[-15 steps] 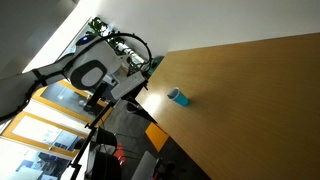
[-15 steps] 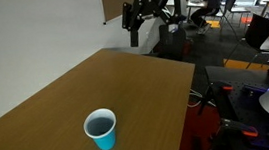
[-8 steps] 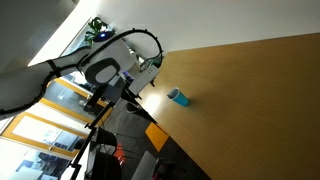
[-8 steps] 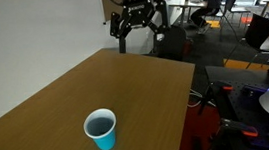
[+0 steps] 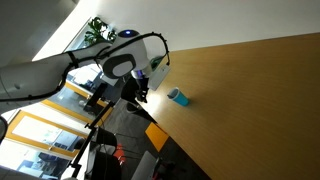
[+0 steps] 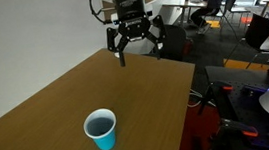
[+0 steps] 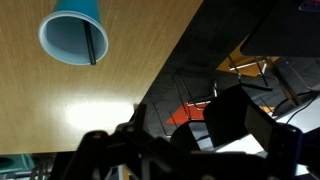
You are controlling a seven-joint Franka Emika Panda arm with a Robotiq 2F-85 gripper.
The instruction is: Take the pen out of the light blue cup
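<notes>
The light blue cup (image 6: 101, 129) stands upright near the edge of the wooden worktop (image 6: 29, 121). The wrist view shows the pen (image 7: 91, 42) inside it, close to the inner wall, so its upper end looks like the part to reach. The pincer (image 6: 139, 52) hangs above the worktop's far edge, well apart from the cup, its fingers spread and empty, probably readied to close round the slim pen from above.

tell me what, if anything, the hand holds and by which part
Nothing: the hand hangs open, and the pen is in the light blue cup.
</notes>
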